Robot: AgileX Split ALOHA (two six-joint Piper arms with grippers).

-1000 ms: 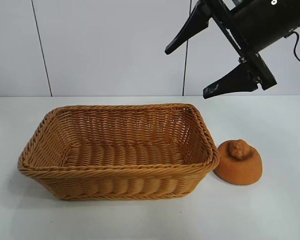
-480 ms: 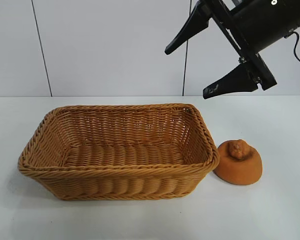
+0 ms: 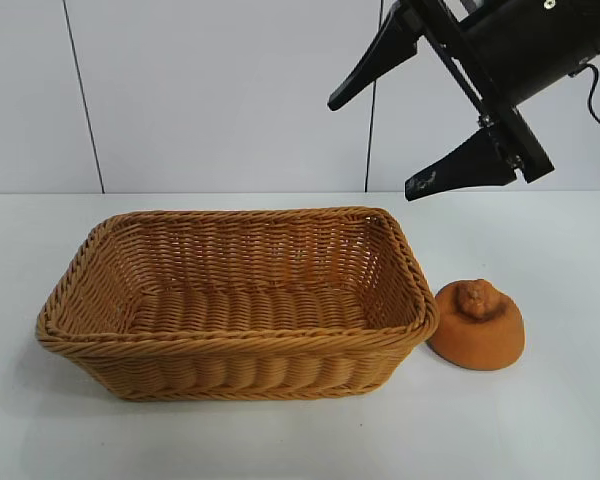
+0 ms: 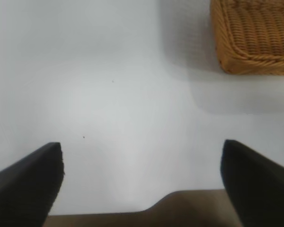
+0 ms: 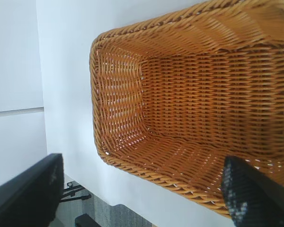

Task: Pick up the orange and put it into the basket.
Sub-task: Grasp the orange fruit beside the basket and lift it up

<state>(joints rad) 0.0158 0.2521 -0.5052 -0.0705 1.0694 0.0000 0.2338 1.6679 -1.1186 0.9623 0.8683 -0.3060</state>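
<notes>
At lower right of the exterior camera's frame sits the dull orange-brown, dome-shaped soft orange (image 3: 476, 328) with its wrinkled knob on top, resting on the plain white table (image 3: 540, 430) and touching, or all but touching, the right end of the basket. It is not yet in anything's hold. Just left of it, filling the lower middle of the frame, stands the large rectangular tan wicker basket (image 3: 230, 345) with flared sides and braided rim; nothing lies inside it.

Farther back and high in the upper right hangs my right gripper (image 3: 375, 140), black fingers spread wide with nothing between them, tilted down and toward the basket. My right wrist camera looks straight into the basket's woven floor (image 5: 213, 99); the orange does not show there at all. So I judge I am aimed at the wrong spot for the pick.

To do this well, I should swing out over the orange first, then drop with my fingers straddling the dome low on its sides, clear of the basket rim, which crowds one side. The lump looks soft, so a gentle squeeze should do.

My left gripper (image 4: 142, 184), also spread wide and holding nothing, hovers over bare table with only a basket corner (image 4: 255, 42) in its view's upper right; it can stay out of this.
</notes>
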